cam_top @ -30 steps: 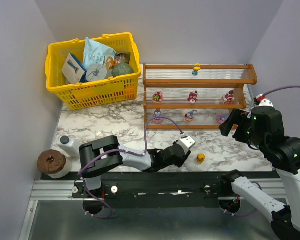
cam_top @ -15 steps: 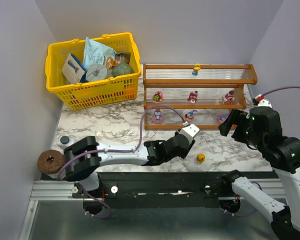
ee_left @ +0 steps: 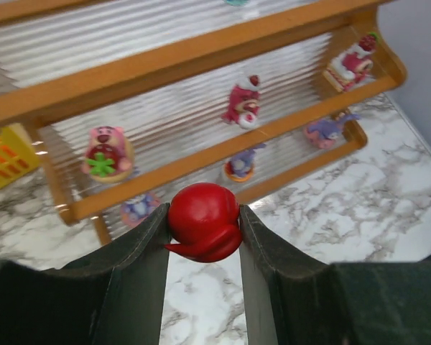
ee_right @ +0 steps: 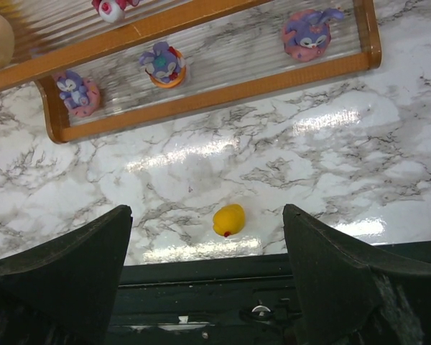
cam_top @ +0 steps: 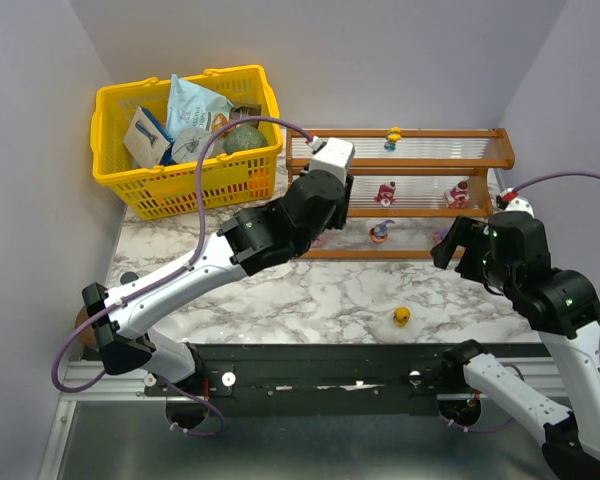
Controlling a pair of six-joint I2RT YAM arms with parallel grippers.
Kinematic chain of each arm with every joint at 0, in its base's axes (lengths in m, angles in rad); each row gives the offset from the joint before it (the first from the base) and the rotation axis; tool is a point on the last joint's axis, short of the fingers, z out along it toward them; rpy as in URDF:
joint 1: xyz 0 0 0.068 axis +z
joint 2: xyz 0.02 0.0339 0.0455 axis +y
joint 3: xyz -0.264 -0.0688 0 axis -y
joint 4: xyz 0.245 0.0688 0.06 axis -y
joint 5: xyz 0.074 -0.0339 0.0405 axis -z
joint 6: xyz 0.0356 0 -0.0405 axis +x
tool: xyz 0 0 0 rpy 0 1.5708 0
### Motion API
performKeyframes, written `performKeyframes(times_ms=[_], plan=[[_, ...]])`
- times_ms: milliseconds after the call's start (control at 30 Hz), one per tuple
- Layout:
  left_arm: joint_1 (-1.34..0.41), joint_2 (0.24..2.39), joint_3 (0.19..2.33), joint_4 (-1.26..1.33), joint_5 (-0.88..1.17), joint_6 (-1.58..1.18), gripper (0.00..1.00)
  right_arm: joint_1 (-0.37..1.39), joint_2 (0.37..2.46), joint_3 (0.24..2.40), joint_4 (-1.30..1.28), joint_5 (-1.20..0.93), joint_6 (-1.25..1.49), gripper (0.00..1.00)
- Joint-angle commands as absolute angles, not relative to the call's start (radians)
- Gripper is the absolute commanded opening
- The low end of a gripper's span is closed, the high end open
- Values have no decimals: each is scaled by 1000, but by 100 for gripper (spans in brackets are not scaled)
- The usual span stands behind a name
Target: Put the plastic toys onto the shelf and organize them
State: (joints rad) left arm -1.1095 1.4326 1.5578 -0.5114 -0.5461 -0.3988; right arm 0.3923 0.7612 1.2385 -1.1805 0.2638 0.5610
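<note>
The shelf [cam_top: 400, 160] stands at the back right with several small toys on its tiers. My left gripper [cam_top: 315, 215] hangs over the shelf's left end, shut on a round red toy [ee_left: 203, 221]. Below it in the left wrist view are a pink bear toy [ee_left: 104, 152], a red-pink toy [ee_left: 244, 104] and purple toys [ee_left: 239, 164] on the ribbed tiers. My right gripper [cam_top: 455, 240] is open and empty, high above the table by the shelf's right front. A yellow duck toy [cam_top: 402, 317] lies on the marble near the front edge; it shows between the right fingers [ee_right: 228, 218].
A yellow basket [cam_top: 120, 185] of packets and jars stands at the back left, next to the shelf. A brown roll [cam_top: 85, 320] and a dark bottle cap [cam_top: 128, 280] sit at the front left. Grey walls close both sides. A black rail [cam_top: 330, 365] runs along the near edge.
My left arm has risen from low over the table's front and swung back and up to the shelf's left end, carrying the red toy. My right arm has barely moved.
</note>
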Motion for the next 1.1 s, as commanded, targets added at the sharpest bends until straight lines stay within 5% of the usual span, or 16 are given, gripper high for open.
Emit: performKeyframes(times_ms=[0, 800, 1067], plan=[[-1028, 1471, 1705, -684, -585, -310, 11, 390, 772, 1215, -1120, 268, 558, 92], [-805, 1859, 2190, -725, -584, -175, 13, 390, 755, 1098, -1091, 264, 525, 92], [-747, 1891, 2192, -739, -454, -258, 14, 390, 746, 1077, -1092, 270, 525, 92]])
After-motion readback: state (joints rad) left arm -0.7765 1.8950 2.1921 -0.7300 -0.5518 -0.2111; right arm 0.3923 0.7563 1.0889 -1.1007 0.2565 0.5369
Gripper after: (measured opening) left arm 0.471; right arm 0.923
